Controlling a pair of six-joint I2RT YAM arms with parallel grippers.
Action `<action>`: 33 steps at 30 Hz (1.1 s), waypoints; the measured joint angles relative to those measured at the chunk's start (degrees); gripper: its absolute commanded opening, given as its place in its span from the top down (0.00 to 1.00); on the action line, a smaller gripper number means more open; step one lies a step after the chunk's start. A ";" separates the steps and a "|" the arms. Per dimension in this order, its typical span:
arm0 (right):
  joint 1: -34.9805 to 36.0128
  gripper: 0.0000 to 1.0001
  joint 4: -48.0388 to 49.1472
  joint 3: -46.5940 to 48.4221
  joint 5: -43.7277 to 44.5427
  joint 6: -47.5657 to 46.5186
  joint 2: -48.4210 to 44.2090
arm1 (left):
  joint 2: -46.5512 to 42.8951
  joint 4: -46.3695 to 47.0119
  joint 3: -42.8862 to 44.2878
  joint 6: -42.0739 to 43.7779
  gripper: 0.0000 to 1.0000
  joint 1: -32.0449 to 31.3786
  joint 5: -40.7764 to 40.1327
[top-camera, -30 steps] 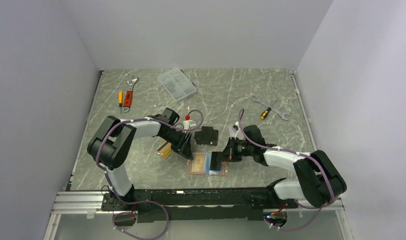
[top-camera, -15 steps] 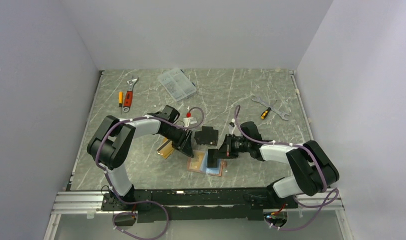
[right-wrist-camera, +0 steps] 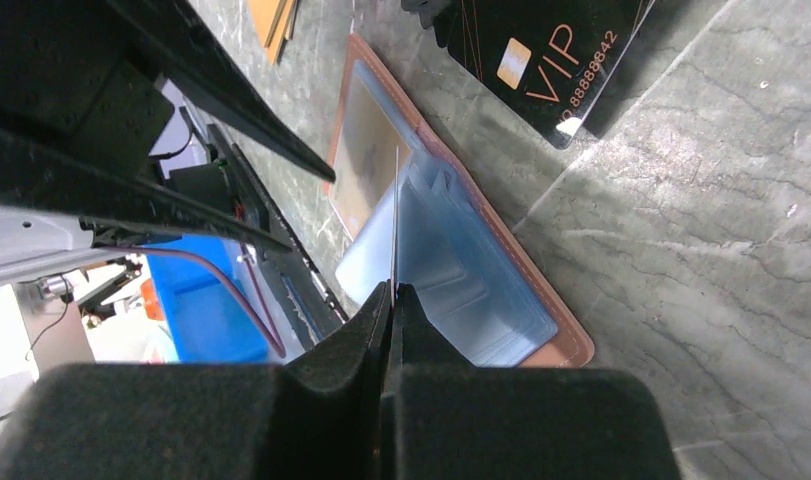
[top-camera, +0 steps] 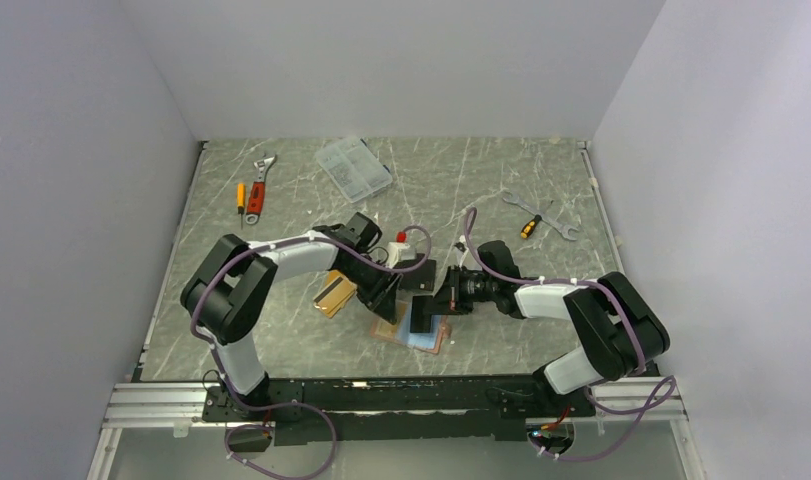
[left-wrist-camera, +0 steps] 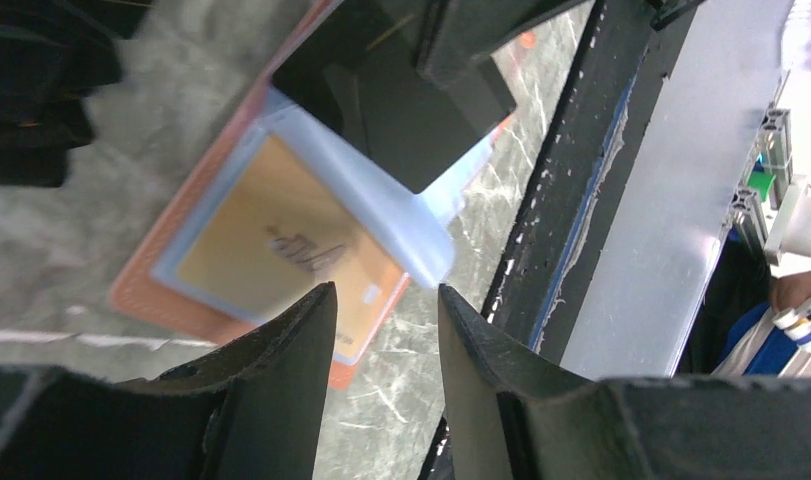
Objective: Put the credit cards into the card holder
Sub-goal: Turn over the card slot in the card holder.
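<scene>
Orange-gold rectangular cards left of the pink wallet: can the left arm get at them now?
Probably yes: the orange-gold rectangular cards lie uncovered right beside the left gripper, whose jaws stand open and empty.

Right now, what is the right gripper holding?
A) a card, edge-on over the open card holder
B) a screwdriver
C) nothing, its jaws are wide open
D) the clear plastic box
A: the right wrist view shows the right gripper shut on a thin card standing edge-on above the open card holder.
</scene>
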 measured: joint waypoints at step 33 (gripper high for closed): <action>0.02 1.00 1.79 -0.46 0.24 0.87 -1.09 | 6.08 -2.21 7.19 -3.08 0.63 -9.97 -13.03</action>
